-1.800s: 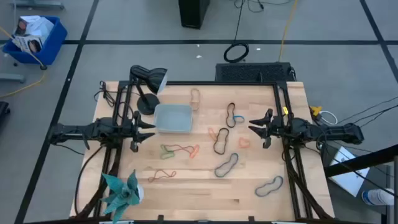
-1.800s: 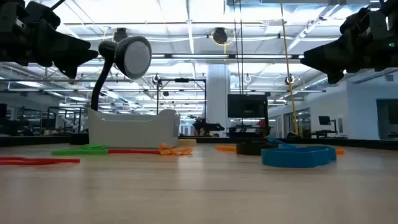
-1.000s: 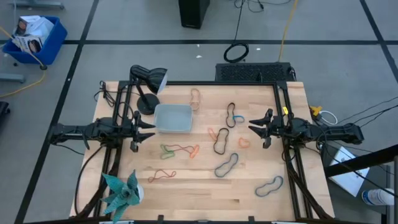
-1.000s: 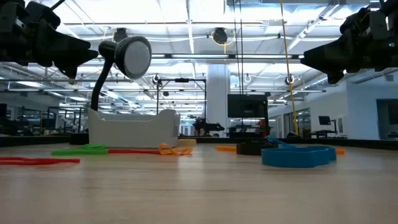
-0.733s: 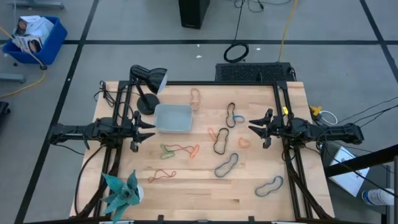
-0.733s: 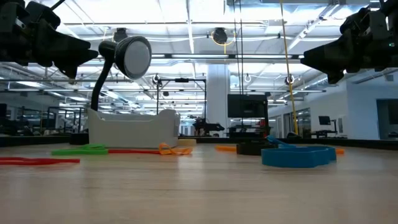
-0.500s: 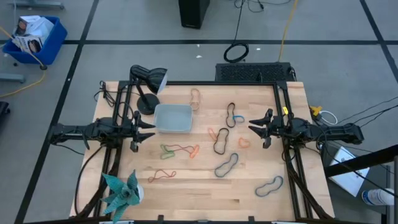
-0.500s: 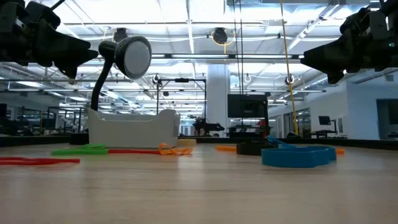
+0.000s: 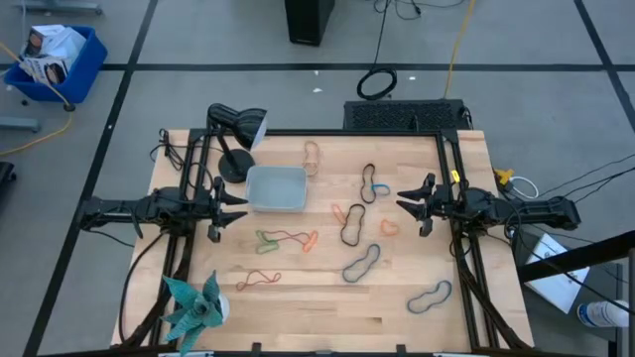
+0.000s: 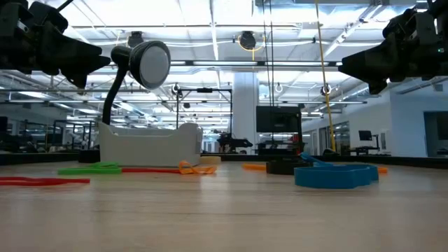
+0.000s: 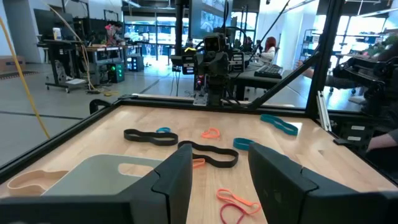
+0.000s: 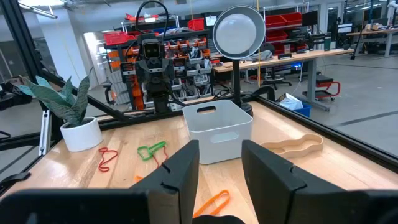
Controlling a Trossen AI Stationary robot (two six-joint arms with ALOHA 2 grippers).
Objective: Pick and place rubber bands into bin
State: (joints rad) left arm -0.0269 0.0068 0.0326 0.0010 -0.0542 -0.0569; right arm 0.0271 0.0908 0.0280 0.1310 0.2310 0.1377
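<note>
The bin (image 9: 277,188) stands on the table left of centre, toward the far edge; it also shows in the right wrist view (image 12: 217,130). Several rubber bands lie flat on the wood: tan (image 9: 312,157), black with blue (image 9: 369,183), black (image 9: 352,228), orange (image 9: 342,213), green and red (image 9: 283,239), blue-grey (image 9: 361,263), red (image 9: 258,281). My left gripper (image 9: 236,206) hovers open, just left of the bin. My right gripper (image 9: 405,202) hovers open, right of the bands. Both are empty and well above the table in the low view.
A black desk lamp (image 9: 233,134) stands at the far left, behind the bin. A potted plant (image 9: 193,302) stands at the near left corner. Another grey-blue band (image 9: 430,297) lies near the near right corner. A bright blue crate (image 9: 55,59) sits on the floor, off the table.
</note>
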